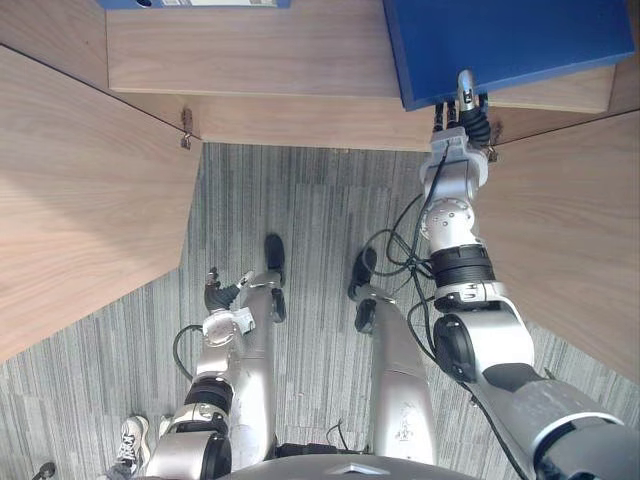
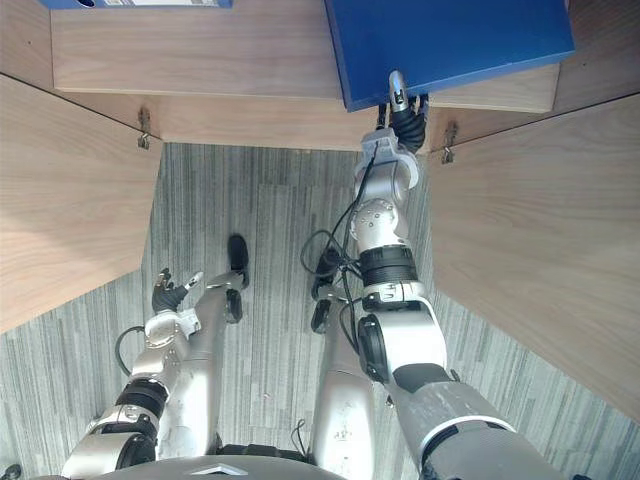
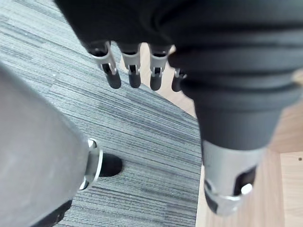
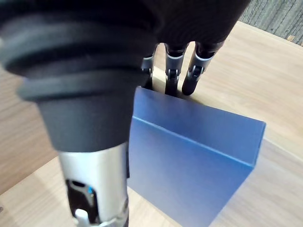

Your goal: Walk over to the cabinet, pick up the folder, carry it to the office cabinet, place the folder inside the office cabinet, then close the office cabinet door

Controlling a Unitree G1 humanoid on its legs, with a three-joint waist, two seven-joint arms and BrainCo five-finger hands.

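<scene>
1. Folder [image 1: 500, 40], blue, is sitting at one o'clock in the head views, over the office cabinet's shelf [image 1: 250, 60], with its near corner reaching past the front edge.
2. The right hand [image 1: 462, 105] is open at that near edge, not yet gripping it.
3. The left hand [image 1: 218, 295] is hanging at seven o'clock, its fingers loosely spread and holding nothing.
4. The open doors are flanking the shelf: the left door [image 1: 80, 190] at nine o'clock, the right door [image 1: 570, 230] at three.
5. With a grip on one edge only, the folder would probably be at risk of drooping, twisting free or slipping off the shelf.
</scene>
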